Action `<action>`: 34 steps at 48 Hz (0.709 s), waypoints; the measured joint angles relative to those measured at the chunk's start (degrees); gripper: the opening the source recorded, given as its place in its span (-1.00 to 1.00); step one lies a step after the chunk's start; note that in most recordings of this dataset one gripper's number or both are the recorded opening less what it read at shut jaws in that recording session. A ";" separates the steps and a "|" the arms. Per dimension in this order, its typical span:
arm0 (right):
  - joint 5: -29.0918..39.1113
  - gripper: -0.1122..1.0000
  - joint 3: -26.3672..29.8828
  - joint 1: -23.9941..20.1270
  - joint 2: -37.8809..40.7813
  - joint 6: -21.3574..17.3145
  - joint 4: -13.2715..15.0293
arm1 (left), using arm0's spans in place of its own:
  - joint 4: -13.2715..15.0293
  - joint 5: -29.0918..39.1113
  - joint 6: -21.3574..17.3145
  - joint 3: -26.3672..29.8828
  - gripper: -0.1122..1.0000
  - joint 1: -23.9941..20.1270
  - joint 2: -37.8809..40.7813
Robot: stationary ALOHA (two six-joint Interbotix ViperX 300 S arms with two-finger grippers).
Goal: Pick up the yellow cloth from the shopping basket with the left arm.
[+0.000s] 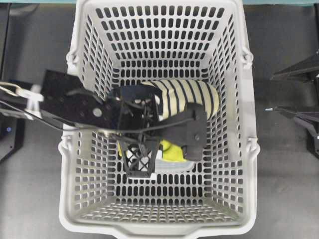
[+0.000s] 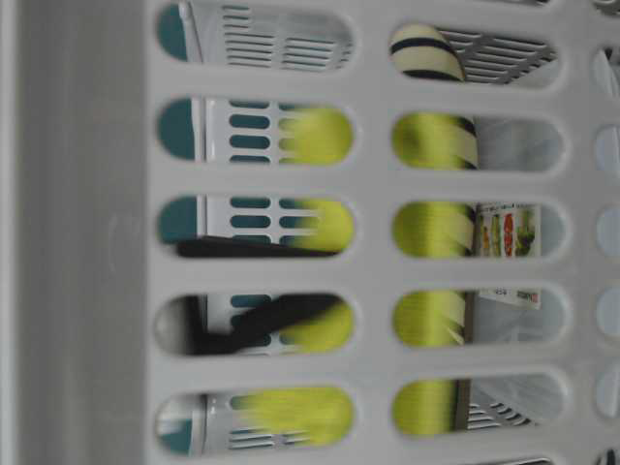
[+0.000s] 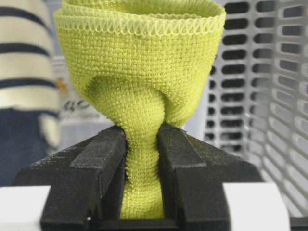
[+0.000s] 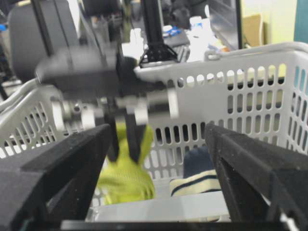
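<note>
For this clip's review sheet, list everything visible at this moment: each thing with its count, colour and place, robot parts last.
basket: one, light grey, slotted walls, centre of the dark table.
cloth: one, yellow-green, bunched, pinched between the left tool's fingers inside the basket.
slipper: one, cream with navy stripes, on the basket floor beside the cloth.
printed card: one, white with small pictures, inside the basket; what it is cannot be told.
table: one, dark grey, under the basket.
left tool: one, black, reaching down into the basket, shut on the cloth.
right tool: one, black, jaws wide open, outside the basket, holding nothing.
</note>
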State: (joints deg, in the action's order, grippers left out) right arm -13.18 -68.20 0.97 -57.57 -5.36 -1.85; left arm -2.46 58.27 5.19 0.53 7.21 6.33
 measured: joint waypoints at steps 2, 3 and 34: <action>0.00 0.57 -0.09 0.00 0.00 0.00 0.00 | 0.09 2.37 0.00 2.72 -0.48 0.00 -0.26; 0.00 0.57 -0.09 0.00 0.00 0.00 0.09 | 0.09 3.60 0.00 4.13 -0.48 0.09 -0.35; 0.00 0.57 -0.09 0.00 0.00 0.00 0.00 | 0.00 24.61 -0.70 28.92 -0.48 -0.53 1.93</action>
State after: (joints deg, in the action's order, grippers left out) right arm -13.18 -68.29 0.97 -57.57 -5.36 -1.85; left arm -2.46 82.88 4.48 29.44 6.68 8.26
